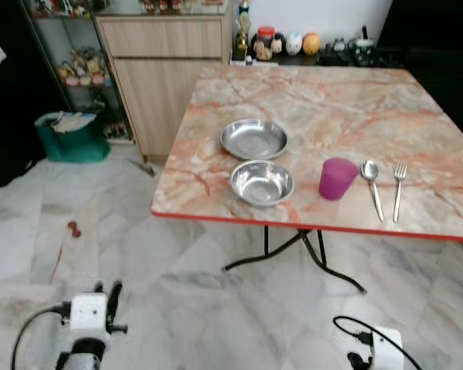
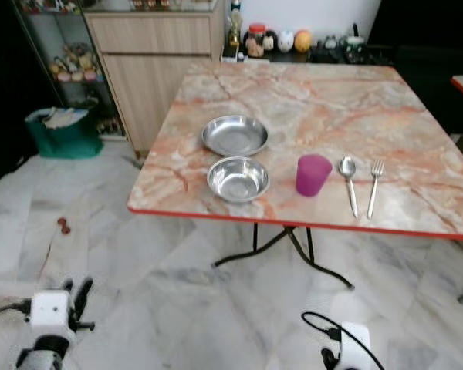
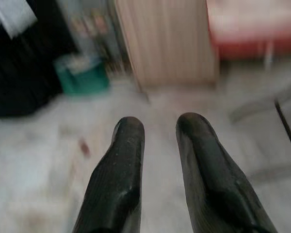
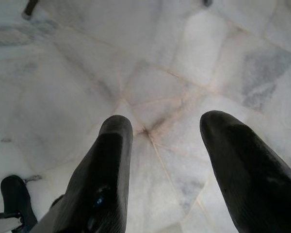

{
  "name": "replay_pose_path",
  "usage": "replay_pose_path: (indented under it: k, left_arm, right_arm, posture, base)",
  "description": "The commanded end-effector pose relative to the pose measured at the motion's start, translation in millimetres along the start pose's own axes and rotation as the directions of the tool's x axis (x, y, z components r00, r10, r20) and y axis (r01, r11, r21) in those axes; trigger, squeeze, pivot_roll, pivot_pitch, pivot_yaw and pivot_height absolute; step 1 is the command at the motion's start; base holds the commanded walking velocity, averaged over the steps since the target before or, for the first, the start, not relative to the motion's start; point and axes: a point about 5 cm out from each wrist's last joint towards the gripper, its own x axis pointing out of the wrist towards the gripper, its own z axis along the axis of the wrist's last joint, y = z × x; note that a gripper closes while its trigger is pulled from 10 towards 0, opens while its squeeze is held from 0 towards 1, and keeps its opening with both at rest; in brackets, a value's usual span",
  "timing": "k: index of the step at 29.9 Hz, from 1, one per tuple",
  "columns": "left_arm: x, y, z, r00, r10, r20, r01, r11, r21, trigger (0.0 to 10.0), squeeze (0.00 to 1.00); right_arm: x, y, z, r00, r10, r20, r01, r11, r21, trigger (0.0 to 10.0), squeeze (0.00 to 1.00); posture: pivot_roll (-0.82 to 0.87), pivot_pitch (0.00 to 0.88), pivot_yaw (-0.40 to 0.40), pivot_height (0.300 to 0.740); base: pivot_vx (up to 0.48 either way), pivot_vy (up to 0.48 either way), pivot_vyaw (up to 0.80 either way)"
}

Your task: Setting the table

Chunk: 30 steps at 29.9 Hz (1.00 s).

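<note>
A marble-patterned table [image 1: 355, 108] with a red edge stands ahead of me. Near its front edge lie a shallow steel plate [image 1: 253, 138], a steel bowl [image 1: 261, 183] in front of it, a purple cup [image 1: 337, 178], a spoon [image 1: 372, 186] and a fork [image 1: 398, 187], in a row to the right. Both arms are over the floor, well short of the table. My left gripper [image 3: 160, 127] is open with nothing between its fingers [image 1: 113, 297]. My right gripper [image 4: 167, 127] is wide open over bare floor tiles.
Black table legs [image 1: 309, 250] splay under the table. A wooden cabinet [image 1: 166, 73] stands at the back left, with a green bin [image 1: 72, 137] and a glass shelf [image 1: 65, 54] beside it. Jars [image 1: 282, 42] line a back counter. A small red object [image 1: 74, 228] lies on the floor.
</note>
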Motion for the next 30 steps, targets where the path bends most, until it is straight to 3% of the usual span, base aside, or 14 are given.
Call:
replay_pose_path:
  k: [1,3,7,8,10,15,25,30]
  left_arm:
    - [10.2,-1.5,18,0.998,0.019,0.059,-0.018,0.999,-0.027,10.0,0.0]
    - [26.4,-10.1,45,0.989,0.011,0.149,-0.003,0.999,-0.054,10.0,0.0]
    - [49.1,-35.9,61,0.976,-0.106,0.192,0.118,0.992,-0.051,10.0,0.0]
    - [49.8,-37.5,61,0.975,-0.115,0.192,0.126,0.991,-0.049,10.0,0.0]
    - [50.7,-42.4,61,0.979,-0.109,0.171,0.131,0.984,-0.122,10.0,0.0]
    - [52.6,-52.1,73,0.974,-0.147,0.17,0.175,0.97,-0.167,10.0,0.0]
    - [60.8,-39.9,90,0.972,-0.13,0.197,0.166,0.97,-0.178,10.0,0.0]
    - [61.1,-38.6,93,0.973,-0.126,0.192,0.162,0.97,-0.184,10.0,0.0]
  right_arm:
    - [0.6,2.0,1,1.0,0.0,-0.002,0.0,1.0,-0.006,10.0,0.0]
    - [1.2,4.1,4,1.0,0.002,0.002,-0.002,1.0,-0.009,10.0,0.0]
    - [1.9,6.0,7,1.0,0.0,0.012,0.0,1.0,-0.003,10.0,0.0]
    - [1.9,6.2,7,1.0,0.0,0.012,0.0,1.0,-0.002,10.0,0.0]
    - [2.1,6.1,8,1.0,-0.005,0.017,0.005,1.0,0.01,10.0,0.0]
    - [3.3,11.2,14,1.0,-0.002,0.029,0.002,1.0,0.014,10.0,0.0]
    - [3.8,20.1,15,0.998,0.023,0.055,-0.022,1.0,-0.015,10.0,0.0]
    - [1.4,12.1,7,0.998,0.025,0.056,-0.021,0.997,-0.071,10.0,0.0]
  posture:
    - [0.05,0.0,-0.037,0.74]
    - [0.05,0.0,-0.04,0.74]
    - [0.02,0.0,-0.023,0.74]
    - [0.02,0.0,-0.023,0.74]
    - [0.0,0.0,-0.013,0.74]
    - [0.01,0.0,-0.013,0.74]
    - [0.01,0.0,-0.014,0.74]
    - [0.01,0.0,-0.01,0.74]
  base:
    - [0.0,0.0,0.0]
    - [0.0,0.0,0.0]
    - [0.0,0.0,0.0]
    - [0.0,0.0,0.0]
    - [0.0,0.0,0.0]
    - [0.0,0.0,0.0]
    - [0.0,0.0,0.0]
    - [0.0,0.0,0.0]
